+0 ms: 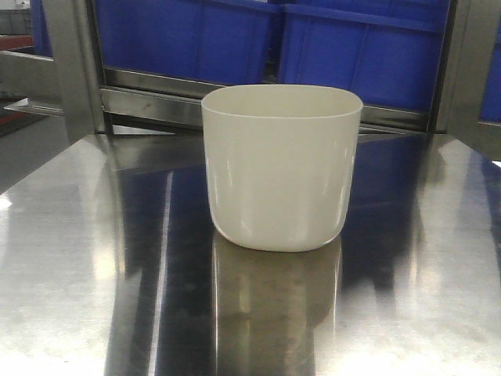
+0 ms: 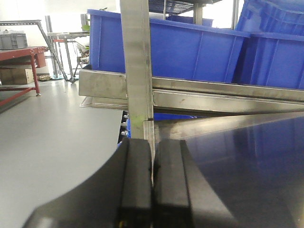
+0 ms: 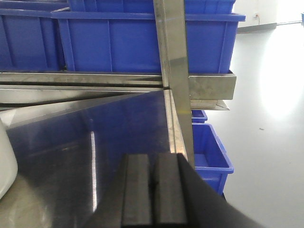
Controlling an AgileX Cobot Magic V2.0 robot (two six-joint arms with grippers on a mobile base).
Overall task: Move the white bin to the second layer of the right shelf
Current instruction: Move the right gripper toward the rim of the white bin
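Note:
The white bin [image 1: 280, 166] stands upright on the mirror-like steel tabletop [image 1: 78, 266], in the middle of the front view; a sliver of its wall [image 3: 5, 164] shows at the left edge of the right wrist view. My left gripper [image 2: 153, 142] is shut and empty, low over the table's left edge by a steel upright. My right gripper [image 3: 153, 156] is shut and empty too, near the table's right edge, with the bin off to its left. The right shelf second layer with its rollers is not visible.
Blue plastic crates [image 1: 235, 35] sit on a steel rack level right behind the table. Steel uprights [image 2: 137, 71] [image 3: 175, 71] stand close in front of each gripper. A smaller blue crate [image 3: 211, 156] sits low to the right. Open grey floor [image 2: 52, 137] lies to the left.

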